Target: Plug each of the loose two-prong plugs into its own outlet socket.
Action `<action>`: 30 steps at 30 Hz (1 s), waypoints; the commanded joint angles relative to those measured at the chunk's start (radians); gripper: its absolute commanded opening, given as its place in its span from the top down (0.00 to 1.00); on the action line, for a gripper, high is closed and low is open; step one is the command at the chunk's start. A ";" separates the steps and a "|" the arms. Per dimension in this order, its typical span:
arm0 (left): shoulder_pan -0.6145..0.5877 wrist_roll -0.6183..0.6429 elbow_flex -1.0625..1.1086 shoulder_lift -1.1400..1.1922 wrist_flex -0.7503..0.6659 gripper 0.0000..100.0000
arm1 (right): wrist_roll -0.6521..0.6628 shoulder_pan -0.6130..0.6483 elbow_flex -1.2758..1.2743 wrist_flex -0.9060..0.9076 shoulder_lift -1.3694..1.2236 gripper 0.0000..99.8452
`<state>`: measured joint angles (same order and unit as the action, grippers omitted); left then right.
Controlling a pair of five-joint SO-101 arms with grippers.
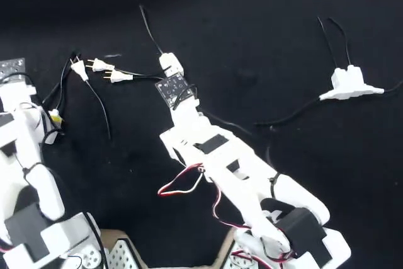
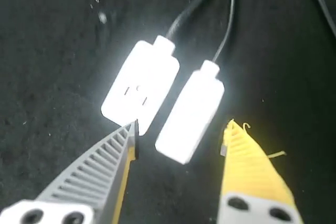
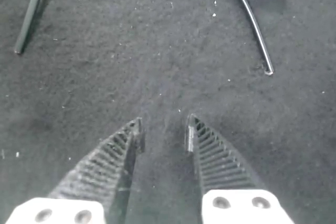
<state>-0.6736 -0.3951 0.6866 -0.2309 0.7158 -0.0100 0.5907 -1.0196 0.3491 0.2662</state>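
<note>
Black cloth covers the bench (image 1: 252, 36), so the white parts stand out against it. The left gripper (image 2: 178, 129) is partly open and holds nothing. Its fingers straddle the near end of a white block (image 2: 191, 114) on a black cord, with a clear gap on each side, a position that would suit closing on the block's long flanks. An outlet socket (image 2: 139, 90) lies at the tip of the grey finger (image 2: 105, 156), just outside the gripper, slotted face up; contact cannot be confirmed. The face-up position probably keeps the slots reachable from above. The right gripper (image 3: 163, 129) is partly open and empty, low over bare cloth. A second block (image 1: 170, 64) lies some way ahead of it. Three loose two-prong plugs (image 1: 101, 65) lie bunched near the right gripper, off to one side, none inserted. A white outlet unit (image 1: 346, 84) with two cords sits well apart from this gripper, on its opposite side.
</note>
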 commanded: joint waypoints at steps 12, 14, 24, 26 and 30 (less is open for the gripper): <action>0.071 -0.005 -0.197 0.239 -0.021 0.73 | 0.009 0.012 0.051 -0.026 -0.001 0.88; 0.068 0.015 -0.193 0.235 -0.021 0.75 | 0.009 0.012 0.051 -0.026 -0.001 0.88; 0.107 0.043 -0.194 0.118 0.218 0.97 | 0.009 0.012 0.051 -0.026 -0.001 0.88; 0.122 0.043 -0.196 0.060 0.279 0.97 | 0.009 0.012 0.051 -0.026 -0.001 0.88; 0.145 0.041 -0.186 -0.098 0.399 0.97 | 0.009 0.012 0.051 -0.026 -0.001 0.88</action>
<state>-0.5554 -0.3598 0.5470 -0.1880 1.0365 -0.0100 0.5907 -1.0196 0.3491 0.2662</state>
